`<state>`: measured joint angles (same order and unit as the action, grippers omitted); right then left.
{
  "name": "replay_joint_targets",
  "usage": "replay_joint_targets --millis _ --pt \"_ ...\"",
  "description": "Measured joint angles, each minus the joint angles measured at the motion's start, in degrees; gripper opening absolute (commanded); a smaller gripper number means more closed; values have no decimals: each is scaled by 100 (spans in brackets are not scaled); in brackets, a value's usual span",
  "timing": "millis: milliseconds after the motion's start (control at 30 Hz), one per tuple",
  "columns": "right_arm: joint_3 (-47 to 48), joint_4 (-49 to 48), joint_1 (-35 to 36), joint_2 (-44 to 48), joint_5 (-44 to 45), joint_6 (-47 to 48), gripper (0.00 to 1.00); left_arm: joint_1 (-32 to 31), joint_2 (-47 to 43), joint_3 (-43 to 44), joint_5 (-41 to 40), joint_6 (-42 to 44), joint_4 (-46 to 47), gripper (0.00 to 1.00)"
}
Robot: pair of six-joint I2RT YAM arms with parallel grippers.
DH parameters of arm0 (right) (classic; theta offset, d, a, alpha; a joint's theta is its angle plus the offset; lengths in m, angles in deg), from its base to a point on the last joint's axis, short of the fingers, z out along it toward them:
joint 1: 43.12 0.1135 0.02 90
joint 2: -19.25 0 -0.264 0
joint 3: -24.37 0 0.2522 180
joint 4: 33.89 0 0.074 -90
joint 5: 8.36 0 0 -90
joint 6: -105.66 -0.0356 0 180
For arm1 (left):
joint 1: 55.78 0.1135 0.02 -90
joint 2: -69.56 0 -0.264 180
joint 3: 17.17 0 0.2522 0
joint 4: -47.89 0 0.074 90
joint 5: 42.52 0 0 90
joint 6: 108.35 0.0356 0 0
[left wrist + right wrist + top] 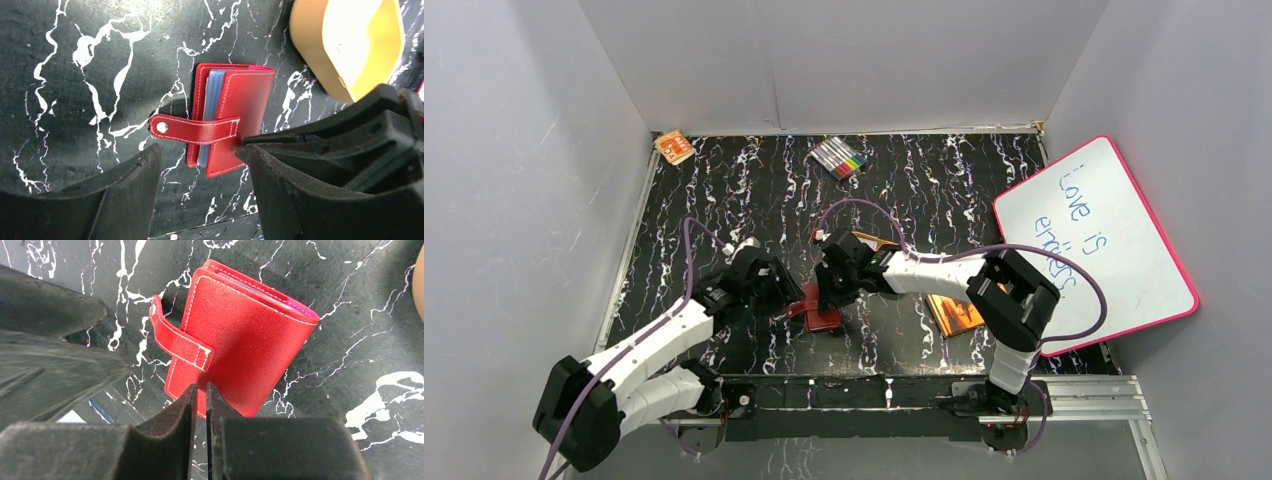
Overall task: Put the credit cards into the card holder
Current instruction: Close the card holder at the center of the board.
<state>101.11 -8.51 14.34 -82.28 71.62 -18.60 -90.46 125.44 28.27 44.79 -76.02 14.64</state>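
- Fingers of the right arm are closed to a thin slit on the near edge of the small red folding leather card holder with a snap tab. I read that as a pinch on its front cover.
- Left fingers stand wide and hold nothing. The card holder lies straight ahead of their gap, near but apart.
- The card holder rests on the black, white-veined marble-pattern table, front and centre between my two wrists.
- Its long axis runs away from the left fingers. The snap tab crosses that axis and lies unsnapped, its free end pointing to the left of the left wrist view.
- The right arm is the nearer one, already on the cover. The left would have to close in from the tab side.
- Only the left wrist view shows the glossy pale-blue clear sleeves peeping from under the cover, and an orange oval tray with a yellow inside just beyond.
- Both wrist views show the right fingertips at the cover.
- From above, the right gripper hides part of the card holder. A pink-framed whiteboard leans at the right.
- I can make out no loose credit cards in any view. By my judgement the task stands at opening the cover.
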Motion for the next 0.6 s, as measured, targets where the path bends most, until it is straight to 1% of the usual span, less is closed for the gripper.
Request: replay_joint_targets --millis 267,400,600 --pt "-11 -15 0 -20 -26 -4 23 0 975 11 186 140 407 61" --pt "-11 -15 2 -22 -50 -4 25 0 1281 11 212 199 527 59" --pt "-11 -15 4 -35 -68 -4 26 0 1510 37 219 264 629 54"
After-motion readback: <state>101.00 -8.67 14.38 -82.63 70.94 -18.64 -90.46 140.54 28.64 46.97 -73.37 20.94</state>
